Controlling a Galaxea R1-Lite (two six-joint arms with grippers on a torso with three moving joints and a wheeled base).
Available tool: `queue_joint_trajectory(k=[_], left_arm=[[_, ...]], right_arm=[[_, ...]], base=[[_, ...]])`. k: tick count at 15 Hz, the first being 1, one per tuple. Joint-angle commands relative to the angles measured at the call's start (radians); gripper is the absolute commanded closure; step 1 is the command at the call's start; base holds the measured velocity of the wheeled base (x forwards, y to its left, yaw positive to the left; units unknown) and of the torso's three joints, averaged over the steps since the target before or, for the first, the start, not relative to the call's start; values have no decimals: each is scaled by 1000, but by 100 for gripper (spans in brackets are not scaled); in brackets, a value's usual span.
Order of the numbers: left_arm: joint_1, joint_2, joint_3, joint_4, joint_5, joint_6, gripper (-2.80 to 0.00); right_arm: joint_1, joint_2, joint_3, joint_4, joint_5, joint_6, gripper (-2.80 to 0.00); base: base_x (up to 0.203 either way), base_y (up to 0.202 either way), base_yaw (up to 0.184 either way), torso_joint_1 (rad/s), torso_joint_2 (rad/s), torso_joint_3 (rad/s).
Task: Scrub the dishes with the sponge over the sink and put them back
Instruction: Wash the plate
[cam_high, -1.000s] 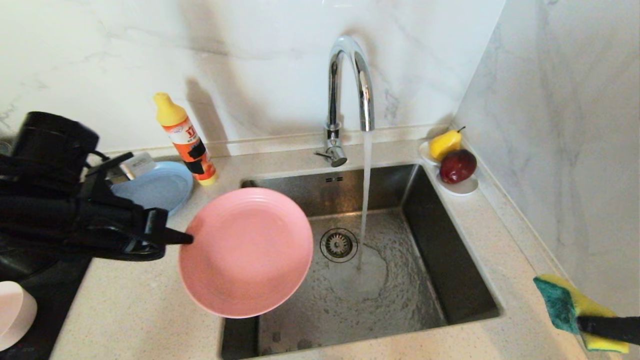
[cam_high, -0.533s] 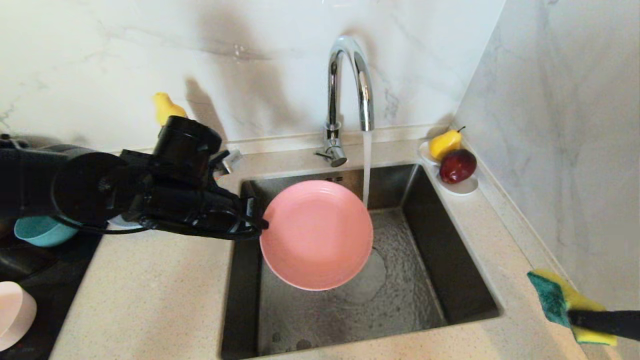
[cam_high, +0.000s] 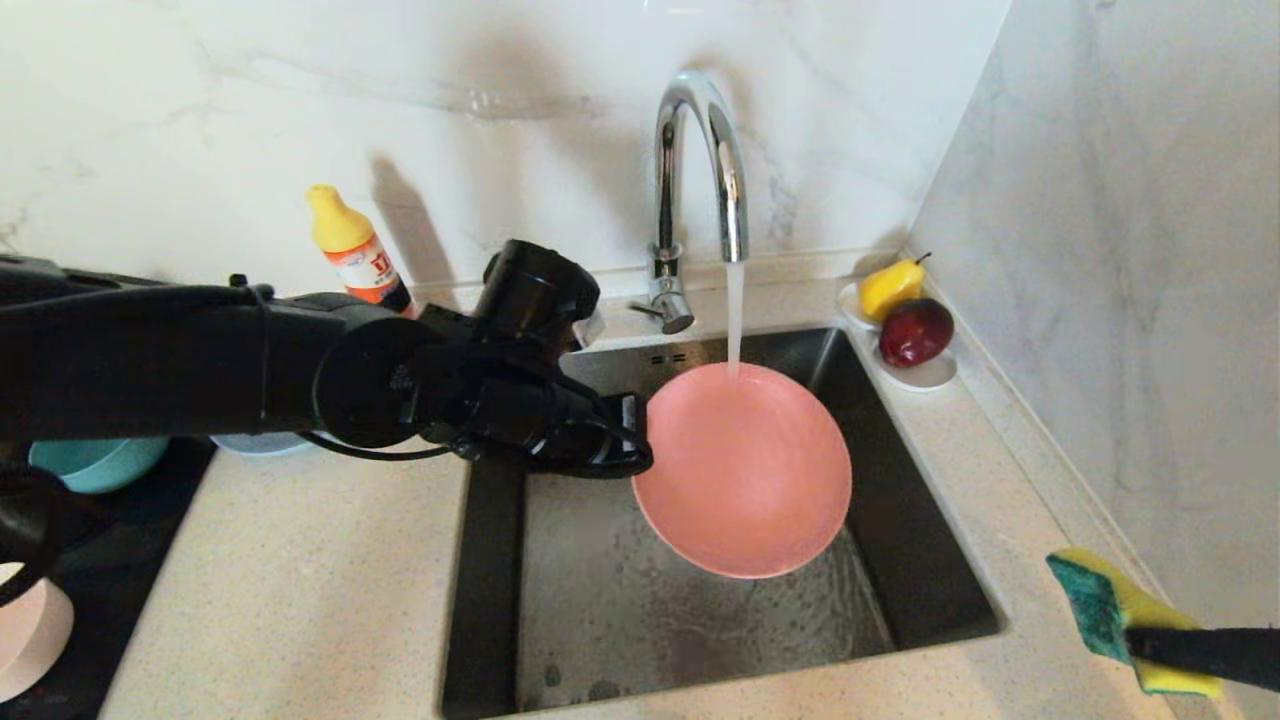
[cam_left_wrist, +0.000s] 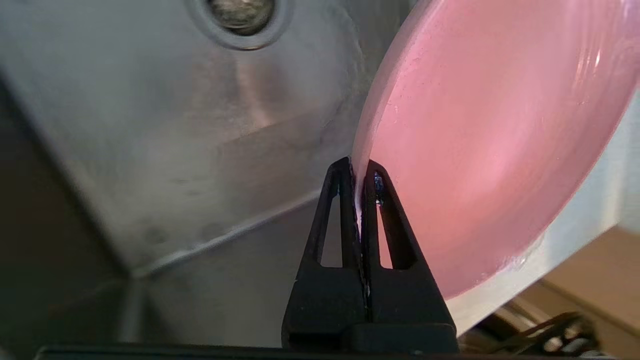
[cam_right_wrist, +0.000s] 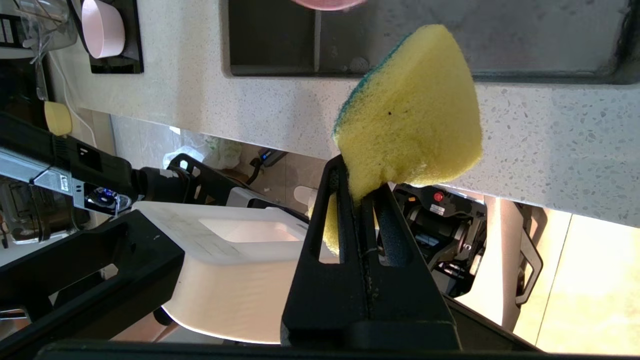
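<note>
Salmon-pink plate (cam_high: 742, 470) hangs over the sink (cam_high: 930, 560) under the tap's (cam_high: 700, 170) stream, its rim pinched by the left gripper (cam_high: 640, 450). Left wrist view: jaws clamped tight on the rim. Right wrist view: right gripper (cam_right_wrist: 361, 192) squeezes the sponge (cam_right_wrist: 410, 115) beside the basin.
</note>
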Motion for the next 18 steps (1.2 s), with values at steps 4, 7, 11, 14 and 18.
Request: queue_joint_trajectory(k=[4,7,11,14,18], left_arm=[[-29,80,-86,0,1,-47,0],[-36,79,-75,4,10,-50,0],[-22,63,-31,24,224,-41,0],[30,18,30,38,401,68,0],[105,-12,60,25,604,207,0]], right_arm=[[2,7,-2,2,4,1,0],[0,11,-2,2,4,-1,0],[1,21,1,2,4,-1,0],[1,45,2,2,4,-2,0],[0,53,43,-55,3,0,0]], base=[[0,0,0,0,0,0],[0,0,0,0,0,0],[0,0,0,0,0,0],[0,0,0,0,0,0],[0,0,0,0,0,0]])
